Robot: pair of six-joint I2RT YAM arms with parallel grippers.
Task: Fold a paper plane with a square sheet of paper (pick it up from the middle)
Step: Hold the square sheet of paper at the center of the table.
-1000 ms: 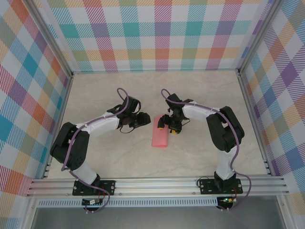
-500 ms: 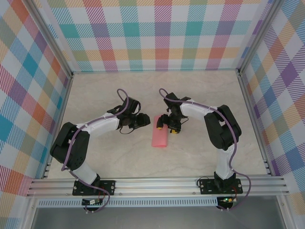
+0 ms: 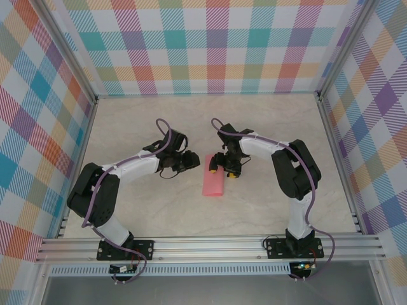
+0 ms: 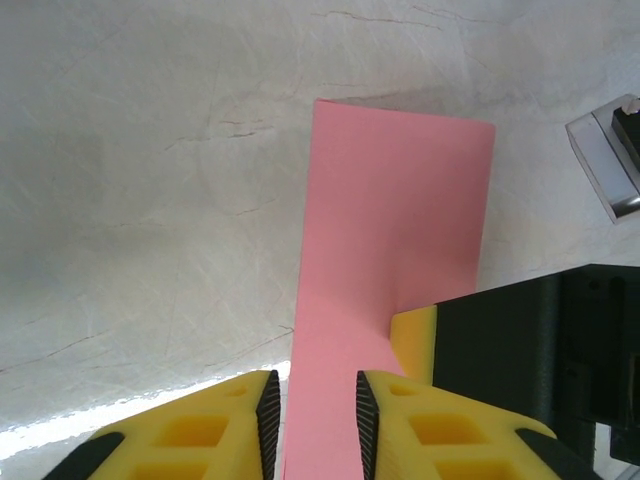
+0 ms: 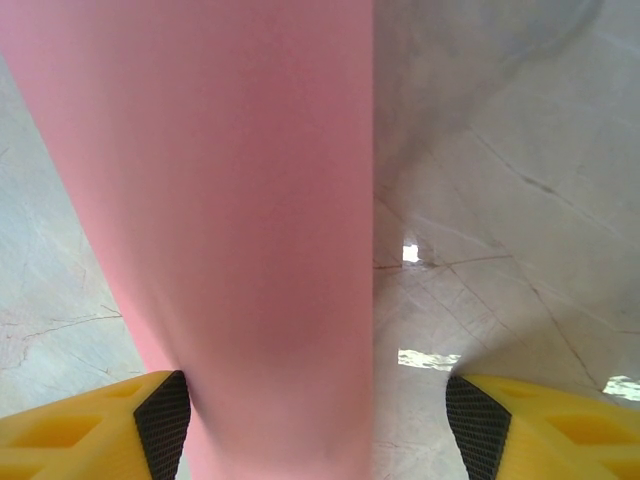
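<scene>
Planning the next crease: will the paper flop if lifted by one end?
Probably floppy: the paper is a thin, narrow folded strip. Likely light, so a push may slide it over the table. Its fold may stiffen it slightly.

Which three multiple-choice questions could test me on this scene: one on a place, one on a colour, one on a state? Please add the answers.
1. Where does the folded paper lie?
A) between the left gripper and the right gripper
B) against the back wall
C) on the front rail

2. What colour is the paper?
A) white
B) salmon-pink
C) blue

3. How do the right gripper's jaws stand?
A) shut on the paper
B) shut on nothing
C) open, with the paper between them

Answers:
1 A, the top view shows it between both.
2 B, every view shows pink.
3 C, the right wrist view shows a wide gap beside the paper.
</scene>
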